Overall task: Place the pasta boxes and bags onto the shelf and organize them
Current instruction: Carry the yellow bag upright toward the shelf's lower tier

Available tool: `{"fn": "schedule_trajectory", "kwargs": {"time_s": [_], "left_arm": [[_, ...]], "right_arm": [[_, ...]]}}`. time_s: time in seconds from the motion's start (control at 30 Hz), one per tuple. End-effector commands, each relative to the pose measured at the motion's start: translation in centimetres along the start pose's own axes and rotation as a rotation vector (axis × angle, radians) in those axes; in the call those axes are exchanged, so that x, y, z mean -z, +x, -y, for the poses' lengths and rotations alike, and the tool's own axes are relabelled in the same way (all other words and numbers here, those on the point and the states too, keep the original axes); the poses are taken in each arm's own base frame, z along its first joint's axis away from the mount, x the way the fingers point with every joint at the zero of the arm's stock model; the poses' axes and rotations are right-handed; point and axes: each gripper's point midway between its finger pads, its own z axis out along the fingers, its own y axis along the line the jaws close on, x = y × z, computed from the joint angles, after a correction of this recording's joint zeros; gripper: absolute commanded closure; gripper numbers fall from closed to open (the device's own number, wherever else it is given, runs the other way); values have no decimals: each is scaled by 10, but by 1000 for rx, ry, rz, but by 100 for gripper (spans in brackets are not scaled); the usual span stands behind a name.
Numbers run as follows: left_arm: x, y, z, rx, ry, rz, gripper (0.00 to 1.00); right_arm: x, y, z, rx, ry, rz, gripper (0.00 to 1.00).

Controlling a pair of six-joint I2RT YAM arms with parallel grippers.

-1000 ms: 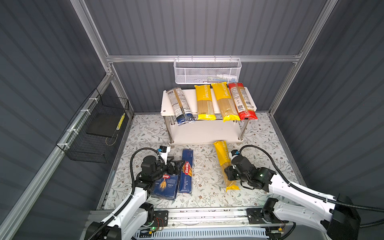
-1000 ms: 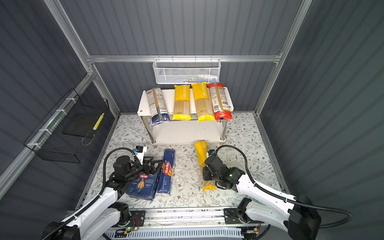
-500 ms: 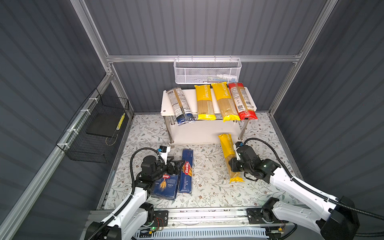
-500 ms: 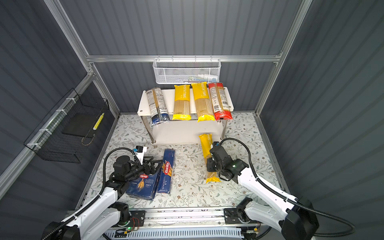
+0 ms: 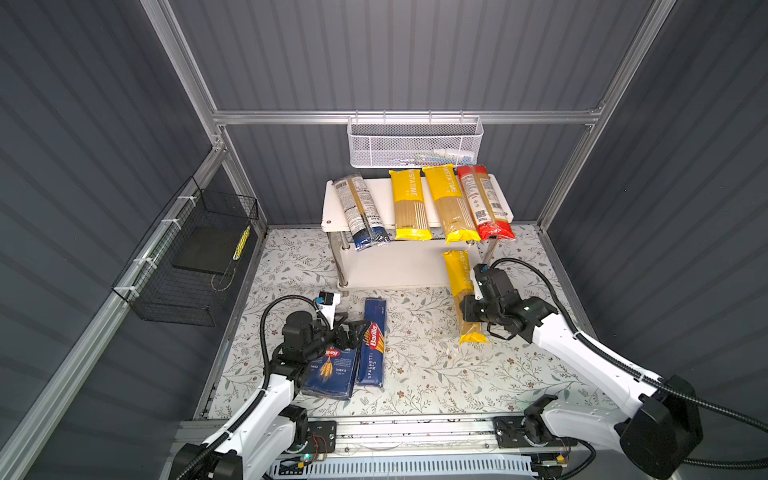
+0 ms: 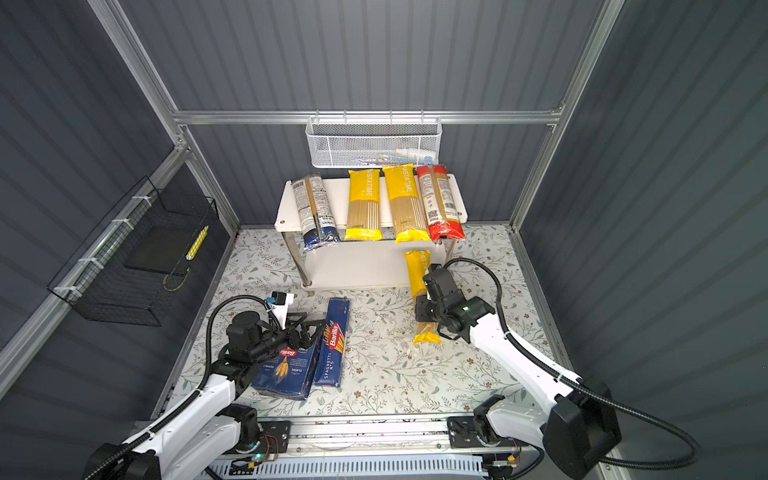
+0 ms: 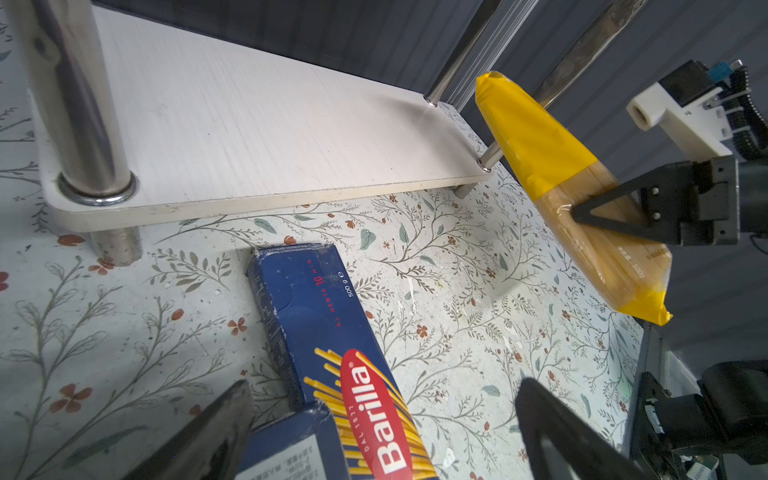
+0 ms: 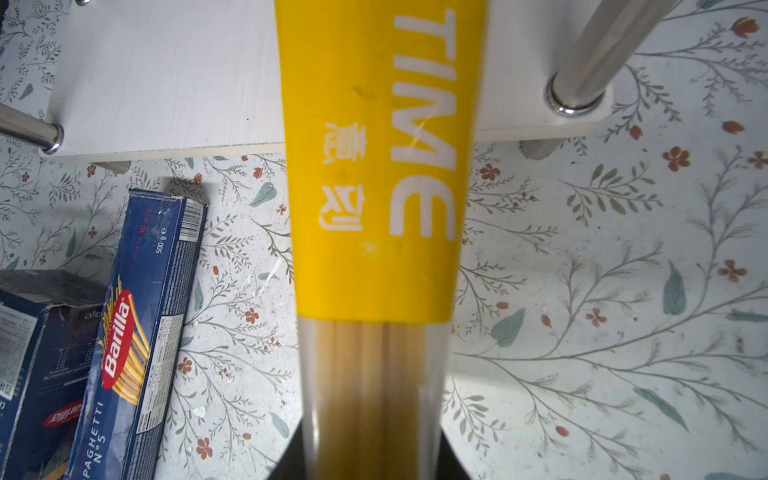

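Pasta boxes, far left: wide Barilla carton (image 5: 332, 374) and narrow Spaghetti n.5 carton (image 5: 372, 351) lie flat on the floral mat (image 5: 419, 365), side by side and touching, in front of the shelf (image 5: 332, 199). Neither is shelved yet. Over their shelf-side ends the left gripper (image 5: 354, 331) hangs w/ jaws apart and nothing between them, prob. lined up for the narrow one.

Top board, L to R: navy-ended bag (image 5: 361, 212), yellow bag (image 5: 409, 208), 2nd yellow bag (image 5: 451, 208), red-ended bag (image 5: 484, 203). All lie lengthwise in a row, front ends overhanging. The row about fills that tier, likely why the next bag heads for the lower board (image 5: 395, 270), which is bare.

Right of centre: right gripper (image 5: 471, 309) is clamped on the 3rd yellow bag (image 5: 459, 282) approx. mid-length, prob. for balance. The bag is clear of the mat, tilted, far end toward the lower board's right end.

Count: boxes 2, both on the mat. Bags 5: 4 on top, 1 in the grip (3 yellow, 1 red, 1 navy).
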Motion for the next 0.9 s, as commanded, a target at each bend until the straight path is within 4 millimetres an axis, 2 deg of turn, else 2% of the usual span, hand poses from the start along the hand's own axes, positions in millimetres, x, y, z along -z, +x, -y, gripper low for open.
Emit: {"fn": "schedule_trajectory", "kwargs": {"time_s": [0.0, 0.2, 0.37, 0.87], "left_arm": [[1, -2, 3, -27, 7, 3, 0], [1, -3, 3, -28, 2, 5, 1], [0, -2, 3, -26, 2, 3, 0], [0, -2, 2, -26, -3, 0, 0]], "right_arm": [[12, -58, -16, -2, -52, 179, 78], [5, -82, -13, -14, -25, 218, 77], [-10, -93, -10, -15, 0, 228, 76], [-58, -97, 10, -58, 70, 201, 73]]}}
